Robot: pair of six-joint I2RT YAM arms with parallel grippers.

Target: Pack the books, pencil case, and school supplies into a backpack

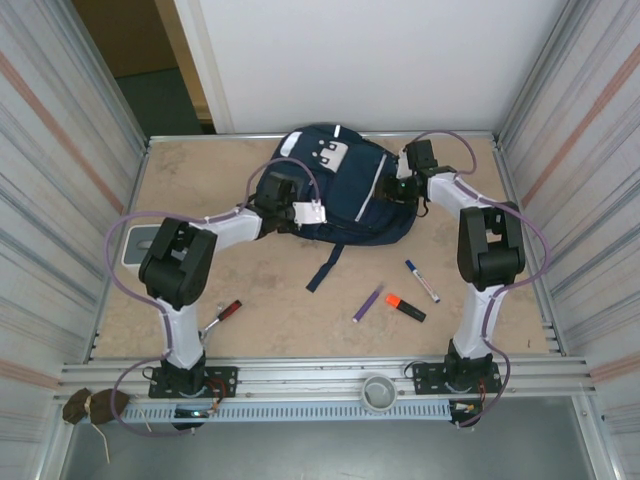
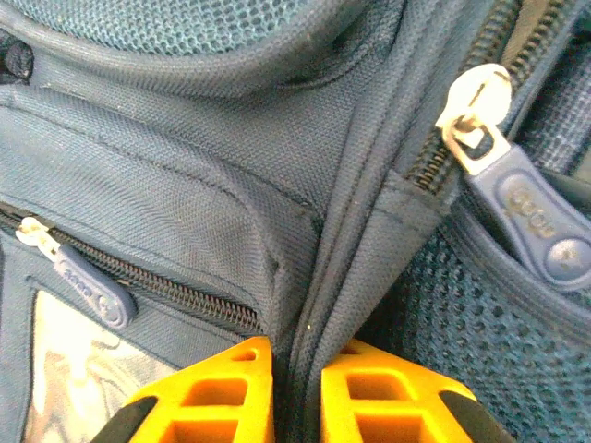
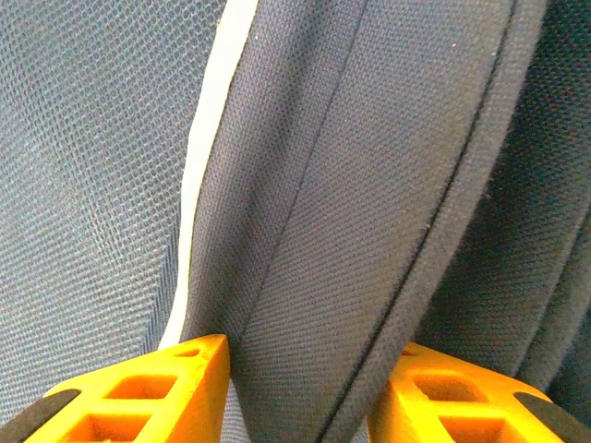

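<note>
The navy backpack [image 1: 345,190] lies at the back middle of the table. My left gripper [image 1: 306,213] is at its left side, shut on a raised fabric seam [image 2: 319,305] beside a zipper; the seam is pinched between the orange fingers [image 2: 231,388]. My right gripper [image 1: 403,188] is at the backpack's right side, shut on a wide dark fabric band [image 3: 351,277] that fills the gap between its fingers [image 3: 166,388]. On the table in front lie a purple pen [image 1: 367,302], an orange highlighter [image 1: 405,307] and a white marker with a blue cap [image 1: 422,281]. The books and pencil case are out of view.
A red-handled tool [image 1: 225,315] lies near the left arm's base. A grey flat object [image 1: 133,245] sits at the table's left edge, partly under the left arm. A loose dark strap [image 1: 325,268] trails from the backpack. Pale striped walls close in both sides.
</note>
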